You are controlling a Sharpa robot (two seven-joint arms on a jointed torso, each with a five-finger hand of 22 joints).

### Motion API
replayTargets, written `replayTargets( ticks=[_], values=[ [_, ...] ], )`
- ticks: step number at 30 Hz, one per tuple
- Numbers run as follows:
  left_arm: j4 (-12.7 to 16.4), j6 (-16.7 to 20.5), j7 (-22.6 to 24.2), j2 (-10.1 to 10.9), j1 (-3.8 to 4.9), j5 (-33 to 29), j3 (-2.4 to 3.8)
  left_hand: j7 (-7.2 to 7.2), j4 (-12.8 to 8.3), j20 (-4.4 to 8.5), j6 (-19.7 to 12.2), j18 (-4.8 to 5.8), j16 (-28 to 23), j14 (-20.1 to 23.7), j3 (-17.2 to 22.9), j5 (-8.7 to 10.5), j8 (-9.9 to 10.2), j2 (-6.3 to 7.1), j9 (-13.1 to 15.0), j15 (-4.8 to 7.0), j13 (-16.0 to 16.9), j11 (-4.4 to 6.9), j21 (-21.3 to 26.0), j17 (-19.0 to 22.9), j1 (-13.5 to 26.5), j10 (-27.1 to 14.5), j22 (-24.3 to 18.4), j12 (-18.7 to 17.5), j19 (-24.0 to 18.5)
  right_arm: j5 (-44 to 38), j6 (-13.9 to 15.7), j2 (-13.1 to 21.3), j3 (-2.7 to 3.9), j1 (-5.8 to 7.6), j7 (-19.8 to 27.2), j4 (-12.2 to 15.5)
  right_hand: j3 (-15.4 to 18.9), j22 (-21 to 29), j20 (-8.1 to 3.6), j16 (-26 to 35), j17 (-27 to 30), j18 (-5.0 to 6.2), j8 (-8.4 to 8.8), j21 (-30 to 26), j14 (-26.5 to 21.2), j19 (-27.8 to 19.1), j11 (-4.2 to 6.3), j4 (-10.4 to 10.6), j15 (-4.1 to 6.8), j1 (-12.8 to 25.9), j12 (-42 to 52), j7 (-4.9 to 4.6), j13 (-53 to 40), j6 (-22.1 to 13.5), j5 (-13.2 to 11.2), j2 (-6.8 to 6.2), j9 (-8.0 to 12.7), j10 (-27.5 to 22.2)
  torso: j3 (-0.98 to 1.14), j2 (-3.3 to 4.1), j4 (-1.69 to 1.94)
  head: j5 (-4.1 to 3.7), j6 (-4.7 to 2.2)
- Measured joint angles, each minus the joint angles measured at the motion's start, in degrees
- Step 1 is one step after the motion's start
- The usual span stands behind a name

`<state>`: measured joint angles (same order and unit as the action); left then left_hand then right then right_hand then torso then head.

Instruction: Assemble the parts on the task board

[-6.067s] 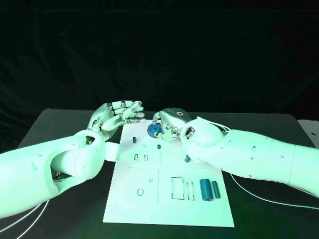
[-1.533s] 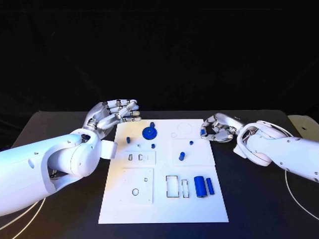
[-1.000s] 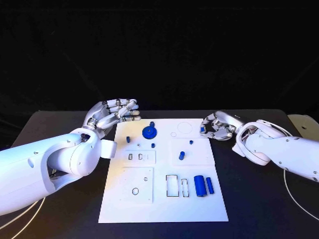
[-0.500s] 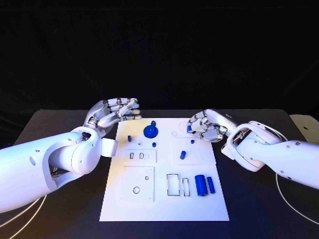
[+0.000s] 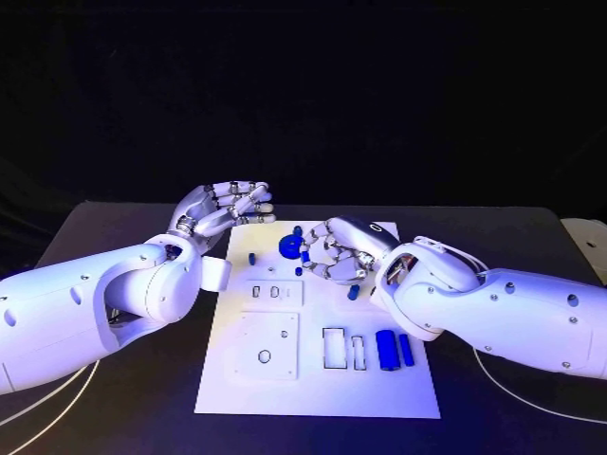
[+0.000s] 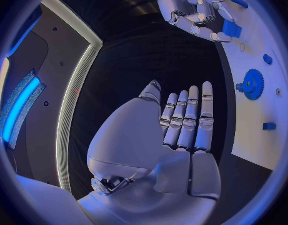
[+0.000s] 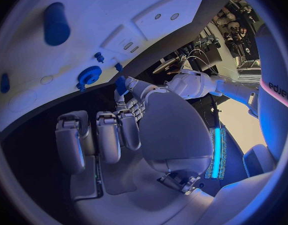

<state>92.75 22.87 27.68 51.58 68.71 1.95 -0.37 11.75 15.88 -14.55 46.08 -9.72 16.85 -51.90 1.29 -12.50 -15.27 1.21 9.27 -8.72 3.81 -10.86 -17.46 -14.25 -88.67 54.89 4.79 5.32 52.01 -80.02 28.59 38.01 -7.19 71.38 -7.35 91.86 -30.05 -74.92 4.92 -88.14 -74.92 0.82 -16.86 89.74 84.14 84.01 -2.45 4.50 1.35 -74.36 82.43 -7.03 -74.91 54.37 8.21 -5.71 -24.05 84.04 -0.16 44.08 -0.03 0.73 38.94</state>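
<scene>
The white task board (image 5: 318,389) lies mid-table. A blue gear (image 5: 291,249) stands at its far end, also seen as the gear (image 7: 89,76) from the right wrist. Two blue cylinders (image 5: 396,351) lie at the board's near right. My right hand (image 5: 338,250) hovers over the board just right of the gear, fingers curled. It pinches a small blue part (image 7: 120,85), which the left wrist view shows as the blue part (image 6: 231,29) at its fingertips. My left hand (image 5: 229,204) is raised beside the board's far left corner, fingers apart, holding nothing.
Small blue pegs (image 5: 249,256) and a blue piece (image 5: 349,292) sit on the board among outlined slots (image 5: 335,349). A pale round object (image 5: 599,248) rests at the table's right edge. White cables (image 5: 30,417) trail along the front left.
My right hand has swung left from the board's right edge to just beside the gear, carrying the small blue part. The left hand has hardly moved.
</scene>
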Motion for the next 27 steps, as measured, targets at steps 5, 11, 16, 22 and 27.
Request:
replayTargets(
  ticks=[5, 11, 16, 22, 27],
  values=[
    [-0.1, 0.0, 0.0, -0.1, 0.00, 0.0, 0.00, 0.00, 0.0, 0.00, 0.0, 0.00, 0.0, 0.0, 0.0, 0.00, 0.0, 0.00, 0.0, 0.00, 0.0, 0.00, 0.0, 0.0, 0.0, 0.0, 0.0, 0.0, 0.0, -2.8, -0.6, -2.7, -0.40, -1.40, -2.5, -1.4, 0.0, 0.0, 0.00, 0.0, 0.0, 0.00, 0.00, 0.0, 0.0, 0.0, 0.00, 0.0, 0.00, 0.2, 0.0, -0.06, 0.0, -0.3, 0.0, 0.23, 0.0, 0.0, 0.03, 0.05, 0.03, 0.43, 0.14],
    [-0.1, 0.0, 0.0, -0.1, 0.00, 0.0, 0.00, 0.00, 0.0, 0.00, 0.0, 0.00, 0.0, 0.0, 0.0, 0.00, 0.0, 0.00, 0.0, 0.00, 0.0, 0.00, 0.0, 0.0, 0.0, 0.0, 0.0, 0.0, 0.0, -5.5, -1.4, -5.2, -0.62, -2.74, -4.8, -3.5, 0.0, 0.0, 0.00, 0.0, 0.0, 0.00, 0.00, 0.0, 0.0, 0.0, 0.00, 0.0, 0.00, 0.7, 0.0, -0.05, 0.0, -0.3, -0.1, 0.69, 0.0, 0.0, 0.08, 0.09, 0.08, 0.76, 0.23],
    [-0.2, 0.0, 0.0, -0.2, 0.00, 0.0, 0.00, 0.00, 0.0, 0.00, 0.0, 0.00, 0.0, 0.0, 0.0, 0.00, 0.0, 0.00, 0.0, 0.00, 0.0, 0.00, 0.0, 0.0, 0.0, 0.0, 0.0, 0.0, 0.0, -7.0, -1.8, -6.6, -0.72, -3.40, -5.9, -4.4, -0.1, 0.0, 0.00, 0.0, 0.0, 0.00, 0.00, 0.0, 0.0, 0.0, 0.00, 0.1, 0.00, 1.4, 0.0, 0.03, 0.0, -0.4, -0.2, 0.27, 0.0, 0.0, 0.17, 0.13, 0.01, 0.98, 0.29],
    [-0.2, 0.0, 0.0, -0.3, 0.01, 0.0, 0.00, 0.00, 0.0, 0.00, 0.0, 0.00, 0.0, 0.0, 0.0, 0.00, 0.0, 0.00, -0.1, 0.00, 0.0, 0.00, 0.0, -0.1, 0.0, 0.0, 0.0, 0.0, 0.0, -8.3, -2.2, -7.7, -0.77, -3.72, -6.6, -4.5, -0.2, 0.0, 0.01, 0.0, 0.0, 0.00, 0.00, 0.0, 0.0, 0.0, 0.00, 0.2, 0.00, 1.7, 0.0, 0.03, 0.0, -0.4, -0.2, 0.11, 0.0, 0.0, 0.19, 0.13, -0.08, 1.01, 0.44],
    [-0.3, 0.0, 0.0, -0.4, 0.01, 0.0, 0.00, 0.00, 0.0, 0.00, 0.0, 0.00, 0.0, 0.0, 0.0, 0.00, 0.0, 0.00, -0.1, 0.00, 0.0, 0.00, 0.0, 0.0, 0.0, 0.0, 0.0, 0.0, 0.0, -8.9, -2.5, -8.0, -0.84, -3.83, -7.0, -4.7, -0.2, 0.0, 0.01, 0.0, 0.0, 0.00, 0.00, 0.0, 0.0, 0.0, 0.00, 0.2, 0.00, 1.8, 0.0, 0.03, 0.0, -0.4, -0.3, 0.04, 0.0, 0.0, 0.19, 0.11, -0.12, 0.92, 0.49]
  ],
)
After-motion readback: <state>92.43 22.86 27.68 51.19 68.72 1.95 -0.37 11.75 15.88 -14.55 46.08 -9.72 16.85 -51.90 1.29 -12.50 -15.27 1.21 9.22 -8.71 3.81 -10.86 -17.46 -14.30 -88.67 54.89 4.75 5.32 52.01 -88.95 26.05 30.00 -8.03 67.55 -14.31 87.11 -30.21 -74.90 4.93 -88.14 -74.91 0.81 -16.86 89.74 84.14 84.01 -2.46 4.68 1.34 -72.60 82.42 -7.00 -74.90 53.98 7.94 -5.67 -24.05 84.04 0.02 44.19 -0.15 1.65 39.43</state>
